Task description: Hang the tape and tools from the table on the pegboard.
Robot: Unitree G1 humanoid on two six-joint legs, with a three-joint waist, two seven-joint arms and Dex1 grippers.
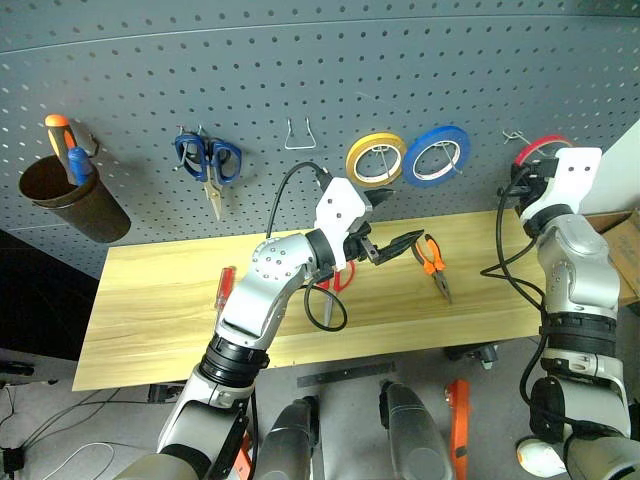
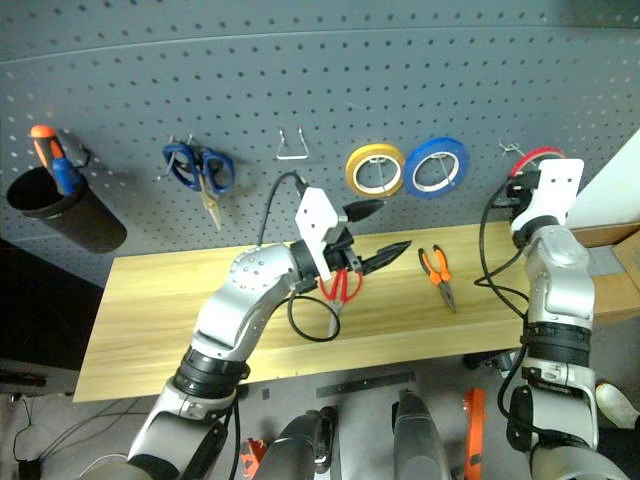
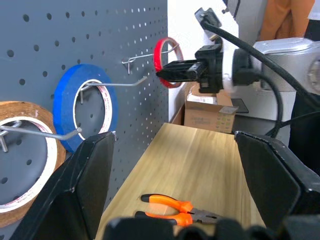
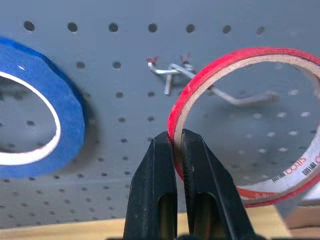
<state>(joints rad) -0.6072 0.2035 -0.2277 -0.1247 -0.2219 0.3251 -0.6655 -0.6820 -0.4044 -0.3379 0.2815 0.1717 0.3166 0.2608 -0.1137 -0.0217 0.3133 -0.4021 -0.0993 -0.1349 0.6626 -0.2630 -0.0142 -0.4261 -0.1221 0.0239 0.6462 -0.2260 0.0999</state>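
Note:
The thin red tape [image 4: 220,62] is up at the pegboard's [image 1: 300,80] right end, and a metal hook [image 4: 225,95] shows through its hole. My right gripper [image 4: 178,142] is shut on the ring's rim. I cannot tell whether the ring rests on the hook. My left gripper [image 1: 395,220] hovers open and holds nothing over the middle of the table [image 1: 150,330]. The red-handled scissors [image 1: 343,278] lie under it. To their right on the wood are the orange-handled pliers [image 1: 432,262]. The red screwdriver [image 1: 226,288] lies at the table's left.
On the pegboard hang blue-handled scissors [image 1: 208,160], a yellow roll [image 1: 375,157] and a blue roll [image 1: 437,155], with a bare hook [image 1: 300,135] between scissors and rolls. A brown cup [image 1: 70,195] with tools hangs far left. A cardboard box [image 1: 625,250] sits off the table's right end.

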